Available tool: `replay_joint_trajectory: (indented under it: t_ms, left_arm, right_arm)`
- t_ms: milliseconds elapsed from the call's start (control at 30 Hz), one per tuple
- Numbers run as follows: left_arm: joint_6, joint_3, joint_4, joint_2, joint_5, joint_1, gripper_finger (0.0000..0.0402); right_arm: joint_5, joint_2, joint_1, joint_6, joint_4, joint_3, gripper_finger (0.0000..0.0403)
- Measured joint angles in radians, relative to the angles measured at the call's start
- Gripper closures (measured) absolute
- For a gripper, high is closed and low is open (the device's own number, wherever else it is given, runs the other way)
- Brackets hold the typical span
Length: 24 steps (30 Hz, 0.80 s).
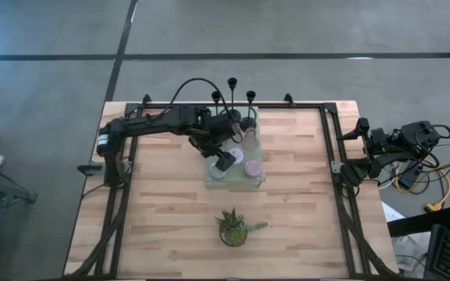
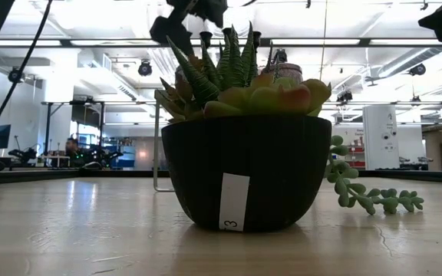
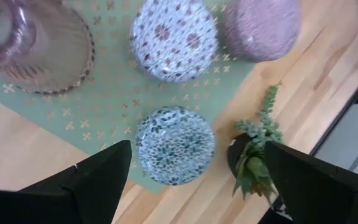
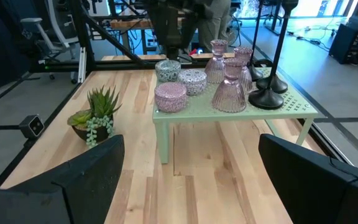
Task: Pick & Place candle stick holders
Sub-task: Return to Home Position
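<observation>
The left gripper (image 3: 197, 144) hovers over the near left corner of the pale green perforated shelf (image 4: 291, 104). Its fingers are spread wide and empty, right above the green patterned cup (image 3: 174, 144). Beside that cup sit a red-flecked white cup (image 3: 173, 38) and a pink cup (image 3: 260, 28). Three pink glass holders (image 4: 229, 93) and the black sticks (image 4: 267, 98) stand farther back on the shelf. A potted succulent (image 1: 233, 228) stands nearer on the table (image 1: 162, 226). The right gripper (image 4: 191, 138) waits at the table's right edge, its fingers wide.

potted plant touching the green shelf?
Apart. High view shows bare table between the potted plant and the green shelf.
</observation>
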Motion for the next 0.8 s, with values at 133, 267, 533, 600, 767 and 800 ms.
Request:
replay_joint_trajectory:
  t_ms: [133,267,533,600,767,800]
  left_arm:
    - [0.01,0.059,-0.02,0.0,-0.016,0.0,0.0033]
    - [0.052,0.126,-0.027,0.0,-0.061,-0.006,0.0033]
    - [0.161,0.3,-0.027,0.0,-0.152,-0.063,0.0033]
    - [0.199,0.346,-0.026,0.0,-0.204,-0.091,0.0032]
    - [0.32,0.322,0.094,-0.055,-0.3,-0.165,0.0032]
    - [0.336,0.309,0.128,-0.074,-0.299,-0.178,0.0032]
  right_arm:
    - [0.0,0.0,0.0,0.0,0.0,0.0,0.0037]
    - [0.0,0.0,0.0,0.0,0.0,0.0,0.0037]
    - [0.0,0.0,0.0,0.0,0.0,0.0,0.0037]
    - [0.0,0.0,0.0,0.0,0.0,0.0,0.0037]
    - [0.0,0.0,0.0,0.0,0.0,0.0,0.0037]
    - [0.0,0.0,0.0,0.0,0.0,0.0,0.0037]
